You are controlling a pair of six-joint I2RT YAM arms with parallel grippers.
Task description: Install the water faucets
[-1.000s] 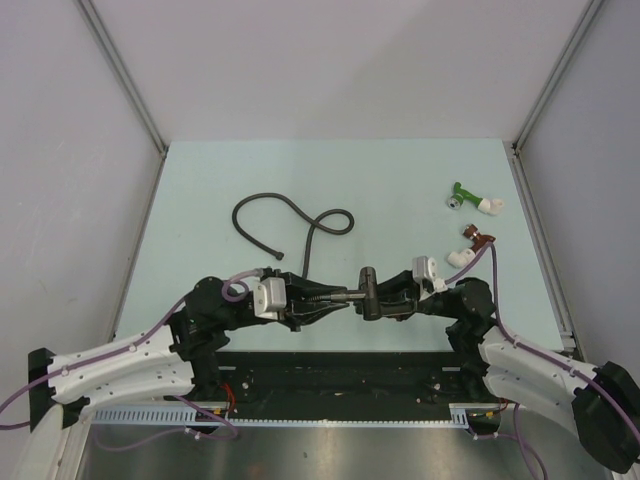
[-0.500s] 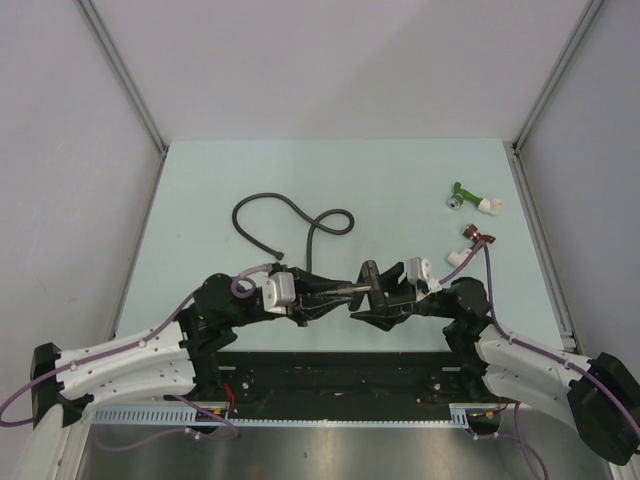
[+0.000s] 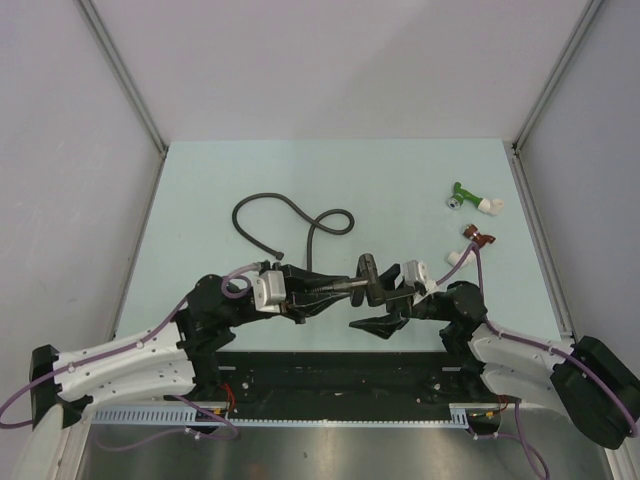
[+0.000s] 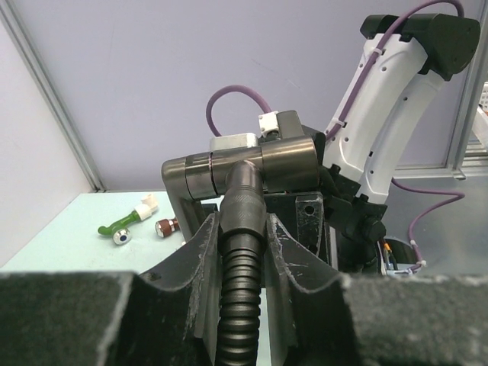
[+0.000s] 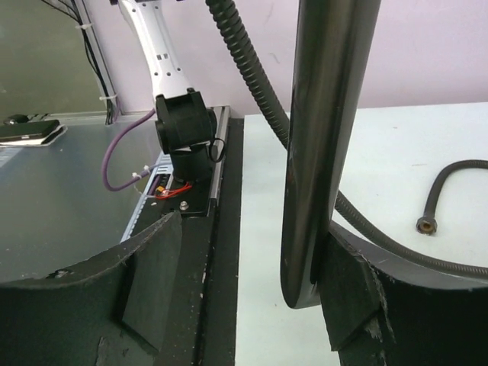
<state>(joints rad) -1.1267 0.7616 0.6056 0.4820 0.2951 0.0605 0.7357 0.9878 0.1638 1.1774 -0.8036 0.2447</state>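
Note:
In the left wrist view my left gripper is shut on the knurled end of the black ribbed hose. That end meets the faucet's short grey-brown body. Seen from above, the faucet hangs over the table's near middle, between the left gripper and the right gripper. My right gripper is open. The faucet's long thin arm rests against its right finger only, with a wide gap to the left finger.
The hose coils across the mat behind the grippers, and its free end lies on the mat. A green fitting and a dark-red fitting lie at the right. The black base rail runs along the near edge.
My right gripper has opened and let go of the faucet, with its near finger swung toward the table's front. The left gripper still grips the hose end and has barely moved.

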